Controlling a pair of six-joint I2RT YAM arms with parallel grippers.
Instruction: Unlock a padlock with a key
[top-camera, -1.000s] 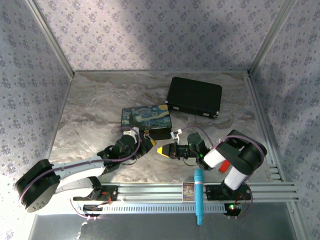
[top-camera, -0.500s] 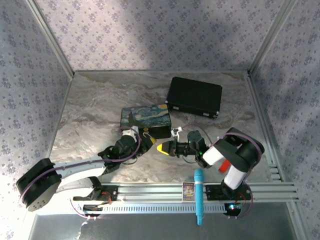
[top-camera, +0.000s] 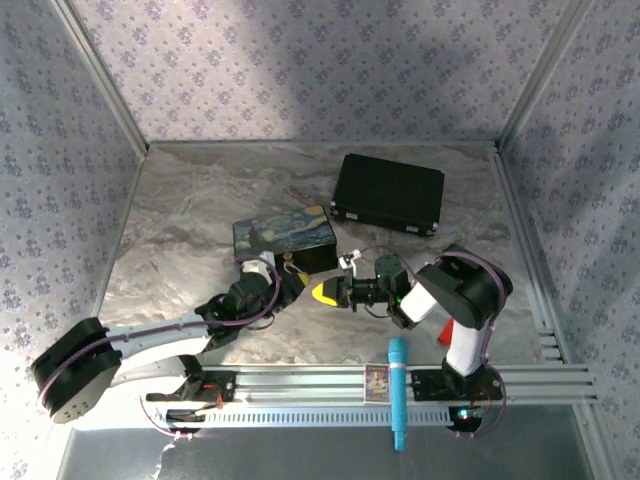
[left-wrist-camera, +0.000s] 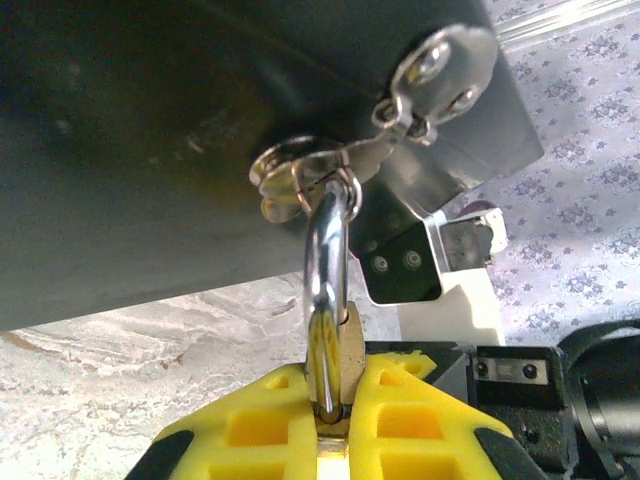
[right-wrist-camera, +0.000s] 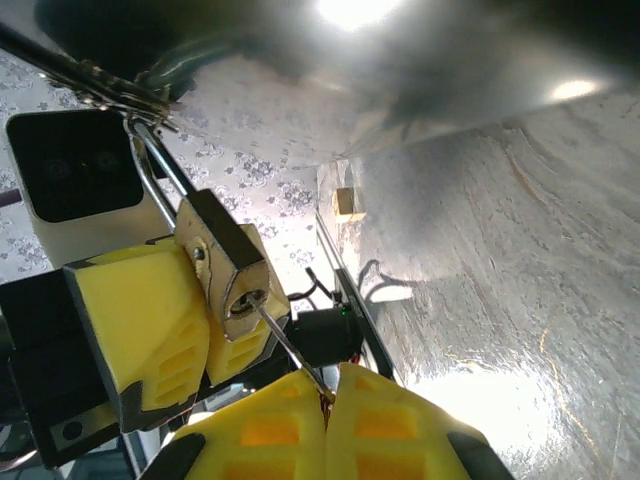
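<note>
Jaws: left gripper (left-wrist-camera: 335, 395) clamped on padlock (right-wrist-camera: 228, 262); right gripper (right-wrist-camera: 325, 392) pinching key (right-wrist-camera: 286, 346) at keyhole.
Painted box (top-camera: 285, 233): padlock hooked through its hasp.
Black case (top-camera: 388, 193): shut, behind.

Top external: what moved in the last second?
The right arm folded in leftward, and the right pincer crept slightly up, key in the padlock. The painted box shifted left and turned slightly. The left pincer kept its grip on the padlock; the black case stayed put.
</note>
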